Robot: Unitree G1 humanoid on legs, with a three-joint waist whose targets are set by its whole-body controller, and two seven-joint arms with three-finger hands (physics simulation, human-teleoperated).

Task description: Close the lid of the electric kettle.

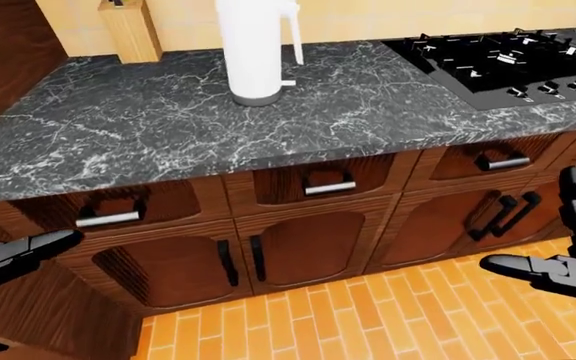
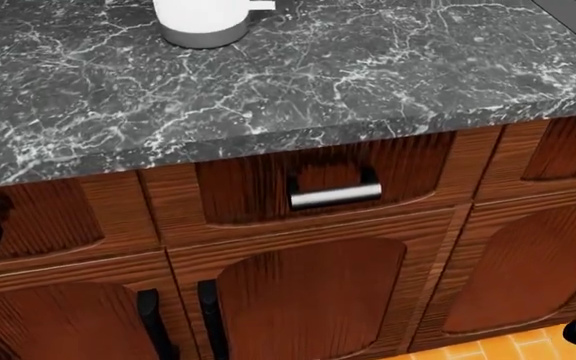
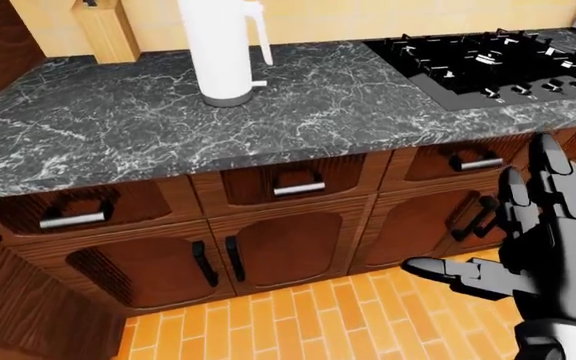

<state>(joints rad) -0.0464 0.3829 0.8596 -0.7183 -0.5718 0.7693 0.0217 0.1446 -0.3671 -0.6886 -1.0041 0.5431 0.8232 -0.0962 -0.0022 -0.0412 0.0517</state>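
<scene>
Nearest the camera is the right hand (image 3: 538,247), a black three-fingered hand filling the lower right of the right-eye view, its fingers spread wide and holding nothing, hanging over the orange tiled floor (image 3: 298,322) below counter height. The left hand (image 1: 8,255) shows only at the left edge of the left-eye view, its fingers likewise splayed and empty, level with the wooden cabinet drawers (image 1: 308,184). The electric kettle (image 1: 256,49) stands upright on the dark marbled counter (image 1: 168,120), toward the top of the eye views and a little left of centre, with its handle (image 1: 295,34) on the view's right side; its long axis runs vertically and its top is cropped, so the lid cannot be seen. From either hand the kettle lies up and away, well apart across the counter; I judge the reach about even, and either arm must rise well above the counter first. A wooden knife block (image 1: 133,30) stands left of the kettle, a black gas hob (image 1: 513,60) at the right. No brand or writing is legible anywhere.
</scene>
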